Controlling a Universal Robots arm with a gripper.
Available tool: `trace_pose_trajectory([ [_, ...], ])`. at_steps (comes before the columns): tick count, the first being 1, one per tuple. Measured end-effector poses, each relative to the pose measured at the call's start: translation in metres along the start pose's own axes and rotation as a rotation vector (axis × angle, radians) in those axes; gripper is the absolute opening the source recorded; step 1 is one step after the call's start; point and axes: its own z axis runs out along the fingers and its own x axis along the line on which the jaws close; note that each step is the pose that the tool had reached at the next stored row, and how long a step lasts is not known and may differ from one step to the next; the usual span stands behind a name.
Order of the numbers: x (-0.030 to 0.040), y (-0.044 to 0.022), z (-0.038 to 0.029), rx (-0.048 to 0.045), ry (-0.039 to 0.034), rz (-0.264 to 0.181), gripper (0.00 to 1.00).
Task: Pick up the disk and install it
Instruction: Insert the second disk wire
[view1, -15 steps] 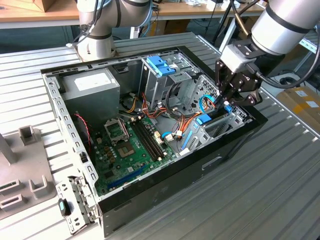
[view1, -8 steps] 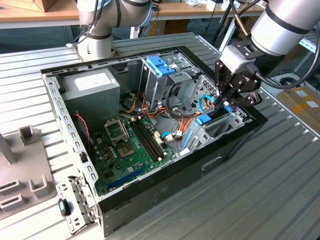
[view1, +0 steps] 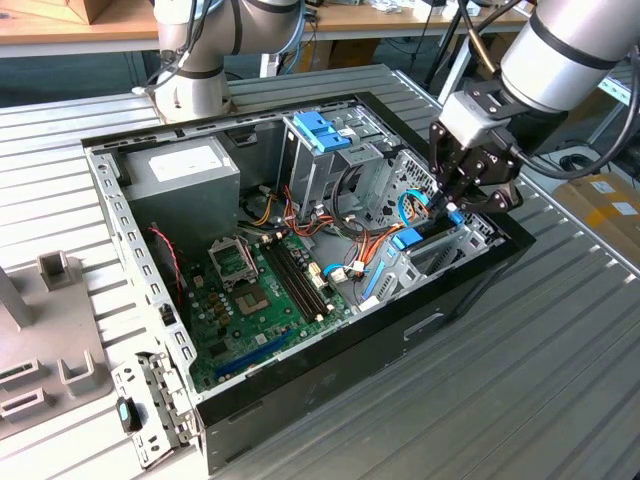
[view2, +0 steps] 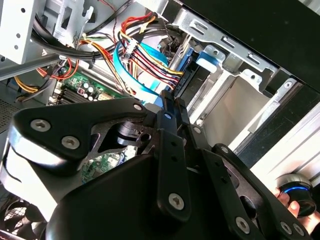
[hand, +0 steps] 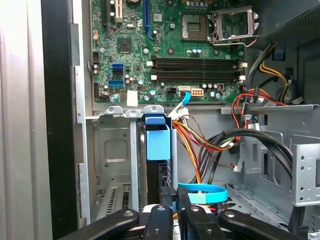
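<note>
Just ahead of the narrowed claw (view1: 447, 203), the disk (hand: 158, 150) (edge-up in its bay (hand: 116, 150)).

Arm: silver-grey tubular links with a dark joint band, entering from the upper corner at the exterior view's right and sloping downward toward the exterior view's left.
Wrist: a pale grey block behind the black linkage, tilted so the tool points steeply downward.
End effector (view1: 447, 200): black, two-fingered, with bolted linkage bars; in both wrist views the bars converge toward the tips.
Fingers (view2: 170, 107): drawn close together, long and narrow, with almost no gap visible between them in the second wrist view.
Second arm: stands upright on its base at the far side in the exterior view.
</note>
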Motion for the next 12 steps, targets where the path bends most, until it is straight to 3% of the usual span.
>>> trace_pose_trajectory([
  [12, 0.0012, 0.0015, 0.001, 0.0007, 0.0005, 0.0, 0.16],
])
